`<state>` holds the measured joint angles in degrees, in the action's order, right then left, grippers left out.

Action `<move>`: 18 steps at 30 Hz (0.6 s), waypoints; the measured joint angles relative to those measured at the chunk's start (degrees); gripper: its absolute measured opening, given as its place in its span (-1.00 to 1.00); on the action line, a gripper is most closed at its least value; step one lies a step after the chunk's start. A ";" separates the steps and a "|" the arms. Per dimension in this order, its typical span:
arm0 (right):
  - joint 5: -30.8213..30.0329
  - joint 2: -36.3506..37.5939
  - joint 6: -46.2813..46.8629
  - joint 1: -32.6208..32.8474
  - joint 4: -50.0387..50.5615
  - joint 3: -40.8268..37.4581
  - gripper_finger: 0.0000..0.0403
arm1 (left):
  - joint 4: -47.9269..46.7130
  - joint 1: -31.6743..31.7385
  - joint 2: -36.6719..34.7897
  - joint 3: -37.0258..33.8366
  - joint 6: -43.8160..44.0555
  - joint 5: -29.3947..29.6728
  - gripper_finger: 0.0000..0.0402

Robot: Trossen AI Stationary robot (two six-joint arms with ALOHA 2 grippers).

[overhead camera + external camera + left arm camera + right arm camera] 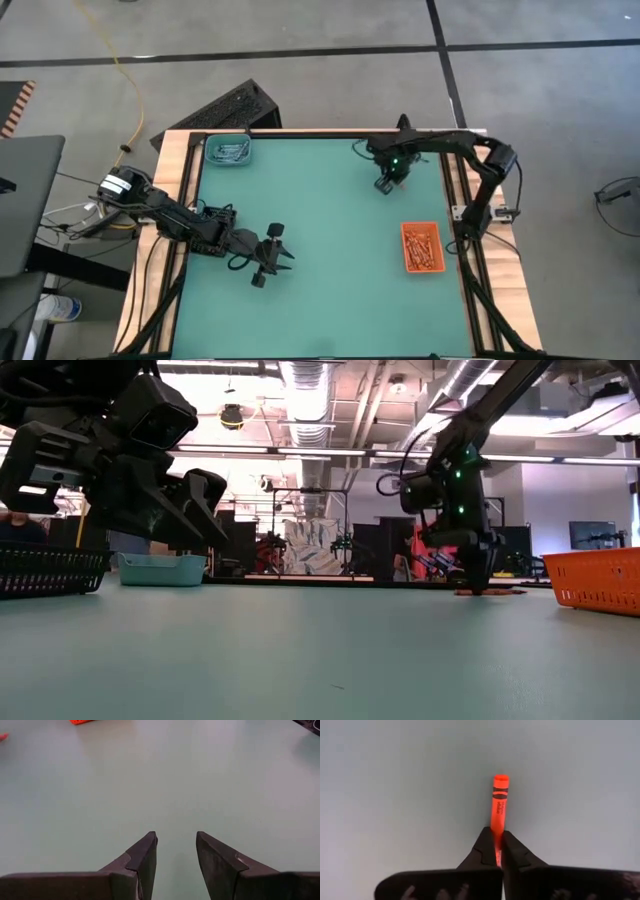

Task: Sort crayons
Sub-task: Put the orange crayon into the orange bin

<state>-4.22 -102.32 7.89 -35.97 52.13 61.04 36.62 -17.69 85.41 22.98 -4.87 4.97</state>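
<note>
Right end effector was clamped on orange crayon near one end, at tabletop's one o'clock, down on surface. I judged crayon light, stiff, waxy, snappable; mid-length hold safer. Left end effector hung open, empty, at eight o'clock. Tabletop smooth teal; orange tray at four o'clock; workshop behind.

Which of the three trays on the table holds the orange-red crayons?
The orange tray, at the table's right edge near the right arm's base. The teal tray in the far-left corner holds pale sticks, and the black tray shows no orange-red ones.
</note>
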 joint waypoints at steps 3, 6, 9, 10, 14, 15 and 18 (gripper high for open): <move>0.99 1.92 1.75 3.28 1.66 -0.12 -0.99 | 0.02 0.00 0.00 0.00 -0.08 0.02 -0.36; 0.23 4.75 4.04 7.37 2.18 -0.05 -0.99 | 0.04 0.00 0.00 0.00 -0.23 0.01 -0.36; -0.24 8.11 7.22 12.33 2.11 -0.03 -0.99 | 0.00 0.00 0.00 0.00 -0.40 -0.21 -0.36; -0.25 9.26 8.44 13.92 2.20 -0.02 -1.00 | -0.02 0.00 0.00 0.00 -0.46 -0.24 -0.36; -0.90 14.06 14.46 21.52 3.03 0.06 -1.00 | -0.04 0.00 0.00 0.00 -0.47 -0.26 -0.36; -1.43 15.29 16.33 23.49 3.51 0.06 -1.00 | -0.07 0.00 0.00 0.00 -0.47 -0.28 -0.36; -3.31 18.39 23.03 29.38 5.56 0.10 -1.00 | -0.06 0.00 0.00 0.00 -0.84 -0.28 -0.36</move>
<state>-7.53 -83.93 30.91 -6.59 57.69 61.14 36.56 -17.69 85.41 22.98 -5.71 4.69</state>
